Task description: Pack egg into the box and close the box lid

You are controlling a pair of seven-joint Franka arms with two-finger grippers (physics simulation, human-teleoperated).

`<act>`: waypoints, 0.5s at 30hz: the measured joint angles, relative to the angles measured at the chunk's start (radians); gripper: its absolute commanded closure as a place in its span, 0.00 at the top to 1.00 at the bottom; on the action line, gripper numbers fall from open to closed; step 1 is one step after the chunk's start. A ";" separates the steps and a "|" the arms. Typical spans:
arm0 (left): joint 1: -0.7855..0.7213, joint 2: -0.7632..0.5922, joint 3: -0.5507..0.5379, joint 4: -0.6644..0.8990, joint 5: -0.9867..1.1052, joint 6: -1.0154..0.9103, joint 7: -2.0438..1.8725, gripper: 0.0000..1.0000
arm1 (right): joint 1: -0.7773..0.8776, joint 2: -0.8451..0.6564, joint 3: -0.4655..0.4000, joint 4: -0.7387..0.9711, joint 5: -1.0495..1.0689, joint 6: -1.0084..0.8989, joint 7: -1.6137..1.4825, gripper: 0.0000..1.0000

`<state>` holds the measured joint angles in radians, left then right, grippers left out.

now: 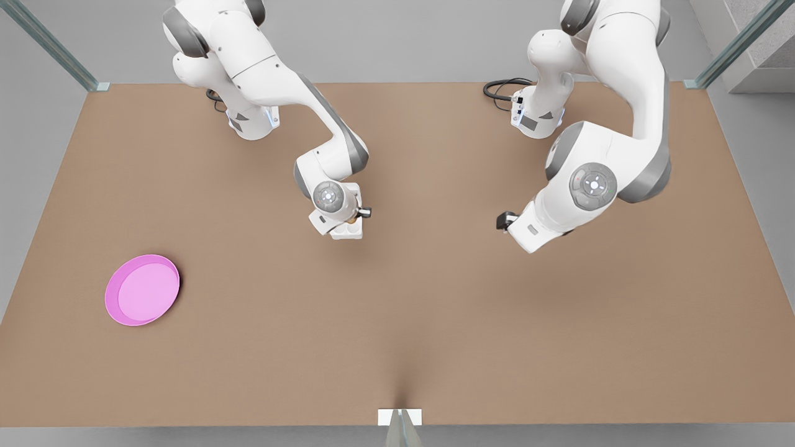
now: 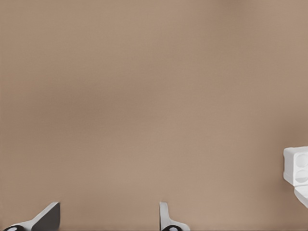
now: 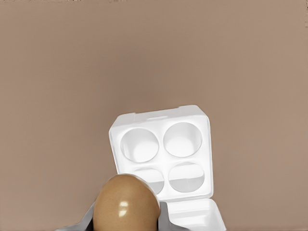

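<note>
My right gripper (image 1: pixel 355 215) hangs at the table's middle, toward the front view's left, shut on the tan egg (image 3: pixel 127 204). Just beyond it in the right wrist view lies the white box (image 3: pixel 161 154), open, all four cups bare. The box lid (image 3: pixel 195 216) lies flat beside the cups, still hinged. In the front view the arm covers most of the box (image 1: pixel 348 233). My left gripper (image 1: pixel 504 221) waits open and holding nothing at the front view's right. Its wrist view catches a corner of the box (image 2: pixel 297 166) far off from the fingers (image 2: pixel 48 215).
A round pink plate (image 1: pixel 142 289) lies on the brown table (image 1: pixel 435 323) at the front view's left, far from both arms. Black cables (image 1: pixel 502 90) lie by the arm base at the back.
</note>
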<state>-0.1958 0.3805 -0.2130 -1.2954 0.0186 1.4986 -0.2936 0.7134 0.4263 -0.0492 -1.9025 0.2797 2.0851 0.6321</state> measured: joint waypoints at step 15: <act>-0.151 -0.047 -0.002 -0.078 0.006 -0.004 -0.039 1.00 | -0.545 -0.125 0.107 0.077 -0.129 -0.066 0.012 1.00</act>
<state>-0.3467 0.3339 -0.2152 -1.3732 0.0250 1.4950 -0.3328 0.1680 0.3013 0.0579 -1.8254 0.1507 2.0194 0.6436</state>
